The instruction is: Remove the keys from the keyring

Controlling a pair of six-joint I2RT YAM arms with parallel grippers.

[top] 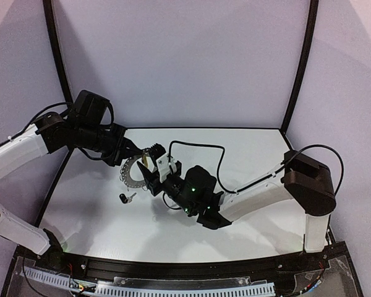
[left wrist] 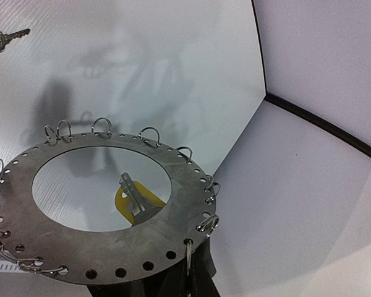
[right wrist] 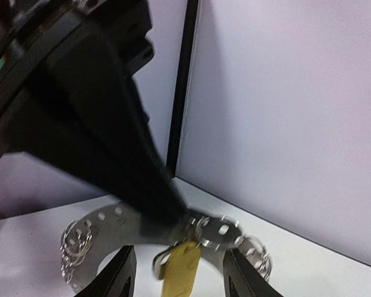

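Observation:
The keyring is a flat grey hoop with holes and wire loops along its rim. My left gripper is shut on its rim and holds it tilted above the table; it also shows in the top view and the right wrist view. A yellow-headed key hangs from the rim, seen through the hoop in the left wrist view. My right gripper is open, one finger on each side of the yellow key, not touching it. A black-headed key lies loose on the table, also in the left wrist view.
The white table is backed by a lilac curved wall with black vertical ribs. A black cable loops over the right arm. The table's back edge runs close behind the hoop.

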